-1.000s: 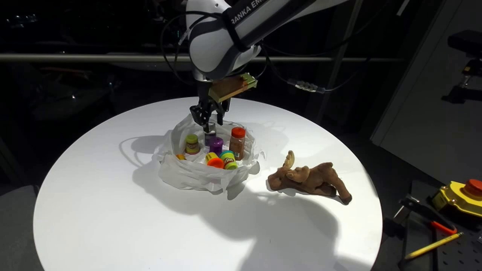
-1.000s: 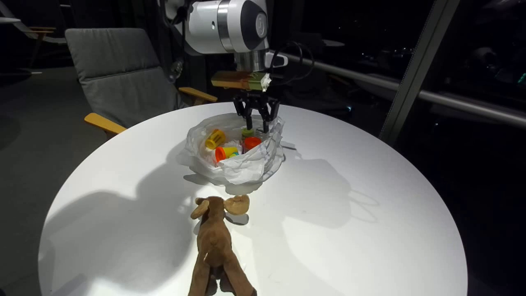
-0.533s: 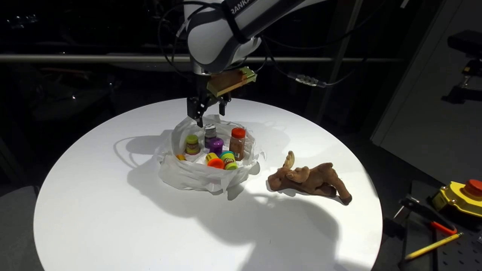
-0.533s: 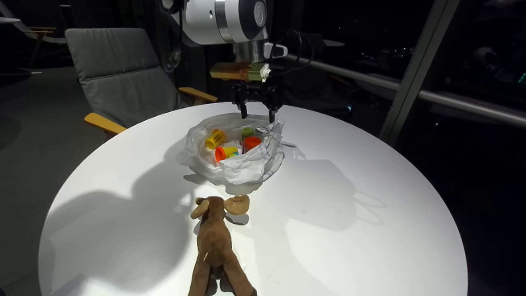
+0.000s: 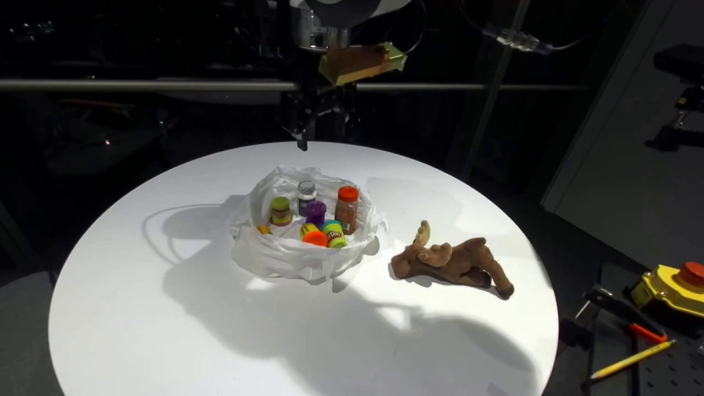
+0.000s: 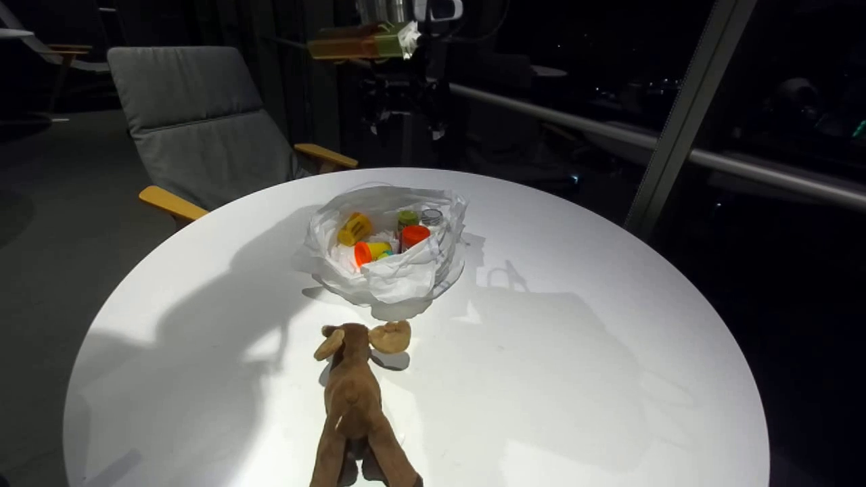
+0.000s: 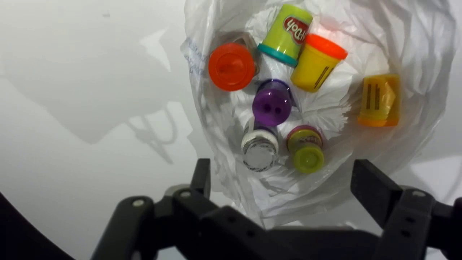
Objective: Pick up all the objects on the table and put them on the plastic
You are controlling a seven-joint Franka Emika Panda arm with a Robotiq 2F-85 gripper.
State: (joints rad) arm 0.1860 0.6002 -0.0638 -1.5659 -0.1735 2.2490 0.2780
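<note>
The black pincer (image 7: 281, 177) is spread wide, with nothing between its two fingers (image 7: 375, 193). It hangs up high, well above the wrinkly see-through white plastic bag (image 5: 286, 261). In the bag are a tall brownish clear jar with a red lid (image 5: 346, 212), a little white bottle with a silvery lid (image 7: 260, 148), a round purple plastic tub (image 7: 272, 104), two round yellow plastic tubs (image 7: 317, 66) and two round light green plastic tubs (image 7: 285, 34).

The soft brown toy moose with tan antlers (image 5: 454, 261) lies on the round white table (image 5: 137, 308), outside the bag, near it but not touching. I think it is the next thing to grab, and maybe the last.

In an exterior view, the bag sits between the pincer and the moose (image 6: 354, 389). The moose is long: its head is the end nearest the bag, and its back legs stretch away. So the pincer probably has to go past the bag first, then come down. Its fingers stand side by side, and I think that is across the moose's long way, so one could go on each side of its body. The wrist view does not show the moose at all.
</note>
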